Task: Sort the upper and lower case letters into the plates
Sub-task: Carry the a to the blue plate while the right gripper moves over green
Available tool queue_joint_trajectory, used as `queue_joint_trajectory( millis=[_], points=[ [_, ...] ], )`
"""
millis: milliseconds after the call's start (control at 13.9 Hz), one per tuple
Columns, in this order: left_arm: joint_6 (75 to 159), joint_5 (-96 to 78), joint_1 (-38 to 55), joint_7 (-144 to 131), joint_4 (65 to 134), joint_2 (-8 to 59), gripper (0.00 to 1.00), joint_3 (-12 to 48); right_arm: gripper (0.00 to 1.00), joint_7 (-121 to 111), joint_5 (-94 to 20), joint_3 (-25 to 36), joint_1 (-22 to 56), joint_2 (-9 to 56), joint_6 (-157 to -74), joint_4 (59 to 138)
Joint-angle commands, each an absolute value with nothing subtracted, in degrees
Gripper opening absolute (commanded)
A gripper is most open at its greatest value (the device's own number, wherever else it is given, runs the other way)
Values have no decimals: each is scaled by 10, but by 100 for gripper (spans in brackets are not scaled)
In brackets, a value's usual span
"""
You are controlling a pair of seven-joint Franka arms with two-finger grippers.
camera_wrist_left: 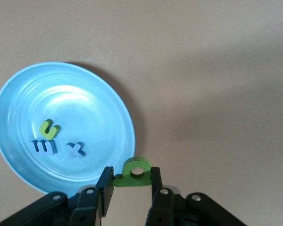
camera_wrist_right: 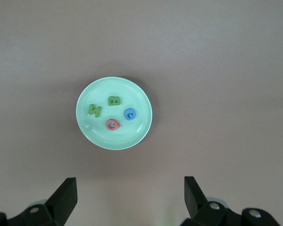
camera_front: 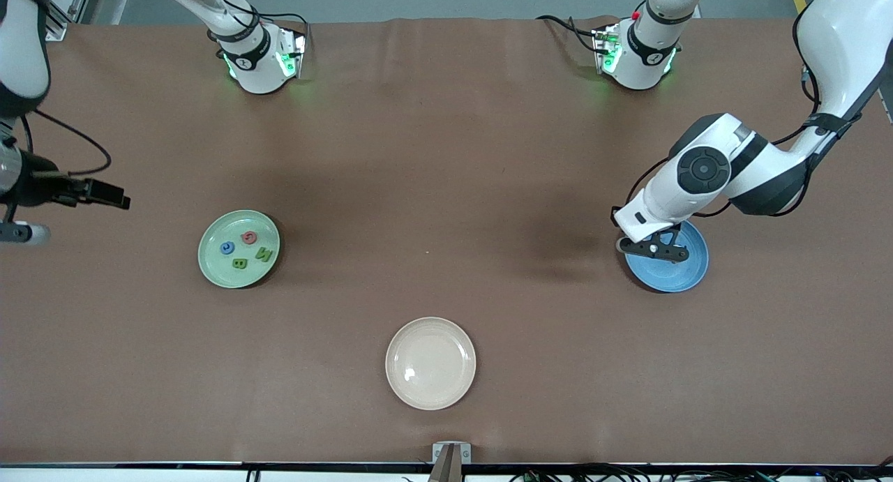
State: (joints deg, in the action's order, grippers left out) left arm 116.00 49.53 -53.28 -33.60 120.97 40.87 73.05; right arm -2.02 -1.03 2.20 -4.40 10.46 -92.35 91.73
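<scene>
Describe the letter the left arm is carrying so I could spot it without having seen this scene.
Find the blue plate toward the left arm's end of the table. The left hand hangs over that plate's rim, pinching a small green letter between its fingers. Unlike the green, blue and pale blue letters lying in the plate, this one is off the surface and has a round hole through it.

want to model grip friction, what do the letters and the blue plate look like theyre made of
The green letter pinched in the left gripper looks like matte foam or soft rubber: thick, flat-faced, no glare. The blue plate looks like smooth moulded plastic, possibly melamine: soft sheen and faint concentric rings.
</scene>
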Motion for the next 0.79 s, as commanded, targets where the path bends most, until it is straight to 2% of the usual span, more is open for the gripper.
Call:
queue_joint_trajectory(
  millis=[0,216,432,720],
  points=[
    [1207,551,-547,-334,1244,413,3,701,100,-28,-14,15,-67,130,-940,903],
    [1251,572,-546,-334,1256,418,3,666,100,-28,-29,14,-96,142,-1001,975],
    [1287,589,-545,-316,1259,423,3,630,100,-28,-38,14,-103,142,-1026,1013],
    [1296,589,-542,-306,1256,428,3,616,100,-46,-58,13,-119,135,-1176,1142]
  ],
)
